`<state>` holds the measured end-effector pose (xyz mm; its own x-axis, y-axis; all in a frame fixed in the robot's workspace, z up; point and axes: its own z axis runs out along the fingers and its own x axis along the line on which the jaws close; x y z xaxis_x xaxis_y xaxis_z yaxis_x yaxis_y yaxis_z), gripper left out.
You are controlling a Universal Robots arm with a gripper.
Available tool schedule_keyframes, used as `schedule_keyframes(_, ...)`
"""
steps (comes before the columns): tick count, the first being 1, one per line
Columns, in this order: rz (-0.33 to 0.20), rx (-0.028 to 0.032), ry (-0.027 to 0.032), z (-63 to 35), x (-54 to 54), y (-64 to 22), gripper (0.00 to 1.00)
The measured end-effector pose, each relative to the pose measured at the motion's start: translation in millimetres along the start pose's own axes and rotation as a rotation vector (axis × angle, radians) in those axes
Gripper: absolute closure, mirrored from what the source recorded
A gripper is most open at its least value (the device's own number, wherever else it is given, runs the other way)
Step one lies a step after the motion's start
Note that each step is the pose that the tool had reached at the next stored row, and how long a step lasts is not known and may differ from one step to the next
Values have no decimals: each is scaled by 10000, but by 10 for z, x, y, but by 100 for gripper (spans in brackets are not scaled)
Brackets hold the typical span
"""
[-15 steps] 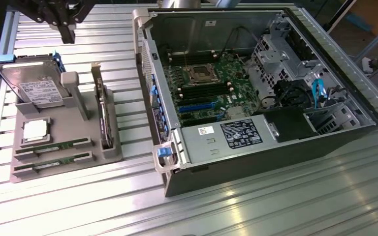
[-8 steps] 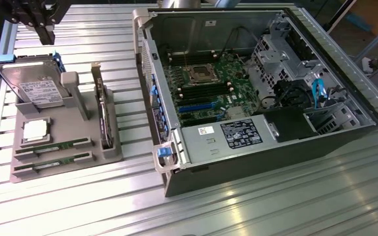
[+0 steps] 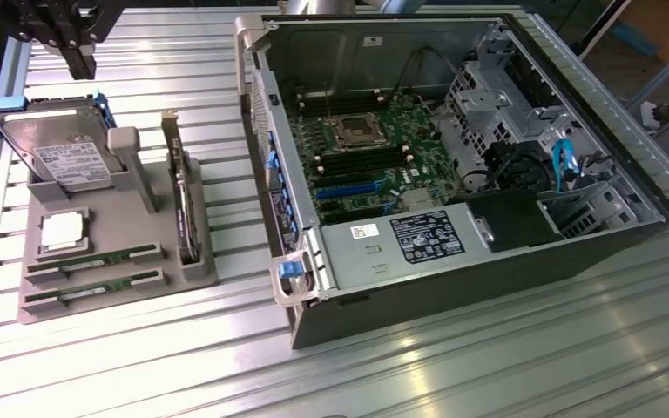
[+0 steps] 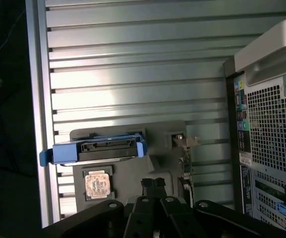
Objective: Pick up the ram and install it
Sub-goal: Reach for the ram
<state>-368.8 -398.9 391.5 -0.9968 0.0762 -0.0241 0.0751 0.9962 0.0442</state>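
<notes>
- Exterior view. Find gripper [image 3: 80, 71] raised well above the tabletop [image 3: 428, 374], at the exterior view's left, hanging over the far end of the grey fixture [image 3: 125, 218] and close to the top of the upright hard drive [image 3: 65, 152].
- Read jaws as drawn together, with nothing gripped.
- Locate first ram stick [image 3: 88, 264] and second ram stick [image 3: 91, 297] standing on edge and parallel in two fixture slots at the fixture's near end, well apart from the gripper.
- Note processor [image 3: 64, 231] seated just beyond the first ram stick, between it and the hard drive. Note upright card [image 3: 179, 196] on the fixture's side toward the computer case [image 3: 451, 300].
- Note case lying open beside the fixture, motherboard [image 3: 364, 152] exposed. See no sticks in its memory slots.
- Wrist view. Look down past gripper [image 4: 154, 184] onto the fixture [image 4: 158, 171]: hard drive [image 4: 96, 149] in its blue carrier, processor [image 4: 97, 184] beside it, upright card [image 4: 185, 158] edge-on, ribbed tabletop [image 4: 133, 59] beyond, perforated case rear [image 4: 269, 139] alongside.
- Confirm jaws here as two dark tips pressed side by side, empty.
- Judge progress: at the very start. No grasp made on either stick, both resting in the fixture. Left to do: whole pick-up, carry across to the case, seating in a motherboard slot.
</notes>
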Motion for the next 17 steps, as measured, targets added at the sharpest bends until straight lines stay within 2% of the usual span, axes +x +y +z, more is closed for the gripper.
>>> schedule_keyframes(10,1,-1,-1,-1,36,-9,89)
schedule_keyframes(17,0,-1,0,-5,37,-110,89)
